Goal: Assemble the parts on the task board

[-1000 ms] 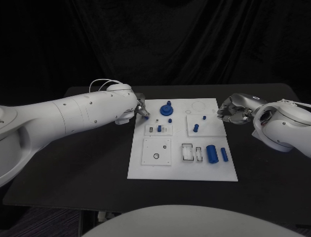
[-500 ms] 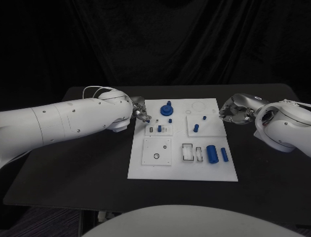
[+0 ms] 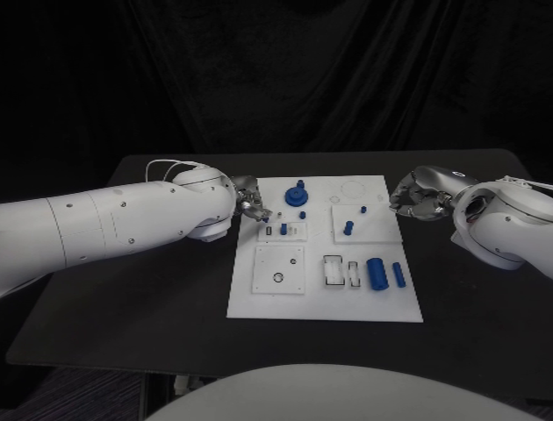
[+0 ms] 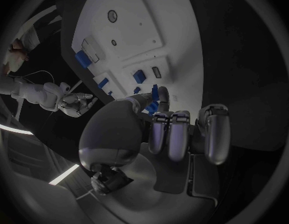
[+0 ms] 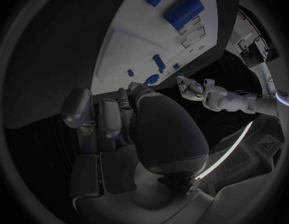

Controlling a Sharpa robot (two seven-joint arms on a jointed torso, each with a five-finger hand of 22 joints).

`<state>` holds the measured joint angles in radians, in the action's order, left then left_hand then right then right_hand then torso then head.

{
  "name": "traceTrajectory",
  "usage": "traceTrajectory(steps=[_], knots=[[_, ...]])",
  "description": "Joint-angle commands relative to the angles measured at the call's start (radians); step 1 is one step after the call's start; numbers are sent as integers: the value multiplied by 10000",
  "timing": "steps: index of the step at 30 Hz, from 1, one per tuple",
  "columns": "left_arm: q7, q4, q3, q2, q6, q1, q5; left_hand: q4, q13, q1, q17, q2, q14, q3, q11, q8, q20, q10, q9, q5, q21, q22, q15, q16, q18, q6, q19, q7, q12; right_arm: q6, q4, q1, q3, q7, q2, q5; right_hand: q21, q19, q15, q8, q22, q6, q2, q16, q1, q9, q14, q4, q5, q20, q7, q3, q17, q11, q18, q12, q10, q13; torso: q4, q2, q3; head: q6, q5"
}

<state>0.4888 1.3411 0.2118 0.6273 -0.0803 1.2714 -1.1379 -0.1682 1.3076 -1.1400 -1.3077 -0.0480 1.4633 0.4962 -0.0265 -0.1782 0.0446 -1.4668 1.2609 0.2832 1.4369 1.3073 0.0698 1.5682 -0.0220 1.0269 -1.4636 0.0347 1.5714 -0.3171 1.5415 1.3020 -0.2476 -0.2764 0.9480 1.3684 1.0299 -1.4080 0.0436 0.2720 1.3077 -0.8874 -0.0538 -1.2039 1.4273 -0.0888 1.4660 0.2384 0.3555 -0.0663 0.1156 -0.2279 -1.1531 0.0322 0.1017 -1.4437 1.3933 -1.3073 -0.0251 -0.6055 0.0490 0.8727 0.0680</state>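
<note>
The white task board [image 3: 276, 298] lies mid-table with blue parts on it. A round knob [image 3: 297, 195] stands near its far edge, and short pegs [image 3: 348, 228] stand in its middle. A thick cylinder [image 3: 377, 273] and a slim one [image 3: 399, 274] lie at its right. My left hand [image 3: 251, 207] hovers at the board's far left edge with fingers curled. In the left wrist view its thumb tip [image 4: 158, 100] meets a blue piece [image 4: 152, 106]; whether it holds that piece is unclear. My right hand [image 3: 416, 200] hangs curled just off the board's far right edge, holding nothing.
The black table [image 3: 138, 298] extends well past the board on both sides. My bulky left forearm [image 3: 112, 219] spans the table's left half. A black curtain stands behind the table's far edge.
My left hand has shifted slightly nearer along the board's left edge, and it has risen a little. The right hand has barely moved.
</note>
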Motion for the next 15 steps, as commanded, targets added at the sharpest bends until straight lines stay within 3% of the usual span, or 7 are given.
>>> traceTrajectory(steps=[1, 8, 15], knots=[[-8, 74, -5, 19, -246, -101, 20, -35, 2632, 103, -2631, -1, 1075, 21, -33, -20, -66, -1040, 18, -63, 10, 2194, 55, 26, -113, -89, -285, 21, -6, 34, 3, -19, 8, -139, 5, 0, -59, 57, -22, 52, 306, -74, 21, 52, 3, 15, 110, 0, 38, 21, 24, -53, 8, 5, 96, 46, -46, -395, 7, -13, -10, -1, 10], [30, 78, -5, 20, -287, -284, 20, -47, 2632, 129, -2631, 8, 1075, 27, -31, -21, -65, -1040, 22, -93, 11, 2194, 54, 26, -112, -92, -286, 23, -6, 47, 4, -19, 8, -133, 10, -48, -59, 57, -22, 52, 306, -74, 21, 52, 3, 15, 110, 0, 38, 21, 24, -53, 8, 5, 96, 46, -46, -395, 19, -21, -6, -1, 21], [45, 48, -5, -5, -281, -355, 20, -54, 2632, 143, -2631, 18, 1075, 31, -31, -26, -65, -1040, 25, -101, 16, 2196, 54, 26, -111, -86, -289, 23, -6, 57, 4, -19, 8, -137, 18, -81, -49, 53, -22, 51, 312, -72, 10, 53, 0, 18, 108, -1, 38, 21, 27, -52, 9, 7, 93, 42, -42, -402, 15, -18, 0, -1, 53]])
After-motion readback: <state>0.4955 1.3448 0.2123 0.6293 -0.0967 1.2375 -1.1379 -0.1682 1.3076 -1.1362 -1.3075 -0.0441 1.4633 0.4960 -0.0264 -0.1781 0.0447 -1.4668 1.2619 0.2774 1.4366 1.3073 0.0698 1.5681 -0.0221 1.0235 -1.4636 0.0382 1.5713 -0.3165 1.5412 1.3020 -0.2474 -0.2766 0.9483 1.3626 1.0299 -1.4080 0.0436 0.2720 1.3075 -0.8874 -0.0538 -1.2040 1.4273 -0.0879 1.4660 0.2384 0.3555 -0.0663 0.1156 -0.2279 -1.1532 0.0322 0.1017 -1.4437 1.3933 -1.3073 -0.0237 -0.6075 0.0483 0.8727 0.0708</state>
